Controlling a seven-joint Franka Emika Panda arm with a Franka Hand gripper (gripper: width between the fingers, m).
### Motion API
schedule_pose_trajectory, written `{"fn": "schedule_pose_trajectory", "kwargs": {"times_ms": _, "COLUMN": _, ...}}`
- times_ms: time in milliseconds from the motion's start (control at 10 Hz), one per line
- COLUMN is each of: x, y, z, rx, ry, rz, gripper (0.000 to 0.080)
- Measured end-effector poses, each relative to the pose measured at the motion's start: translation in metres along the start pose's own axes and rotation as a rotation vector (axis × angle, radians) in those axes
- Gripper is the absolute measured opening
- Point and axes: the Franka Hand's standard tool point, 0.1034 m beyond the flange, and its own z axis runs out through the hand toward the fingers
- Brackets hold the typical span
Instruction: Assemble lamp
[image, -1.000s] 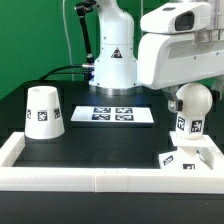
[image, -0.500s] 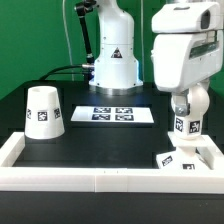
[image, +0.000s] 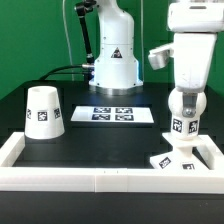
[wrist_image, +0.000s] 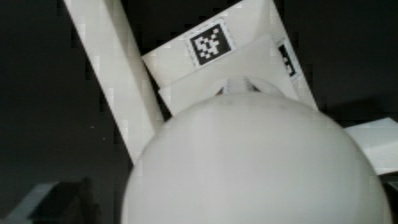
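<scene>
The bulb (image: 186, 108) is seen upright on the base (image: 190, 155), under the gripper (image: 188, 92), whose opening cannot be told.

No letters, numbers or brand names can be read; the only signs are black-and-white square tags (image: 42, 116) and one dark triangle mark. In the exterior view three tags stand on the shade (image: 43, 100) at nine o'clock; several on the marker board (image: 112, 114) at the centre; two on the bulb (image: 184, 118) stem at three o'clock; two on the base (image: 190, 155) at four o'clock; the triangle on the arm's white pedestal (image: 113, 68) at twelve o'clock; the wrist view shows one more tag on a flat white part.
</scene>
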Motion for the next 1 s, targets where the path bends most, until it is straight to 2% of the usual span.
{"fn": "schedule_pose_trajectory", "kwargs": {"times_ms": 100, "x": -0.0007, "y": 0.0003, "z": 0.0000, "rx": -0.001, "ry": -0.002, "rz": 0.000, "gripper": 0.0698}}
{"fn": "schedule_pose_trajectory", "kwargs": {"times_ms": 200, "x": -0.0012, "y": 0.0005, "z": 0.0001, "rx": -0.001, "ry": -0.002, "rz": 0.004, "gripper": 0.0576}}
{"fn": "schedule_pose_trajectory", "kwargs": {"times_ms": 600, "x": -0.0020, "y": 0.0007, "z": 0.0001, "rx": -0.001, "ry": -0.002, "rz": 0.038, "gripper": 0.0575}}
{"fn": "schedule_pose_trajectory", "kwargs": {"times_ms": 1000, "x": 0.0039, "y": -0.0014, "z": 0.0001, "rx": 0.001, "ry": 0.001, "rz": 0.480, "gripper": 0.0576}}
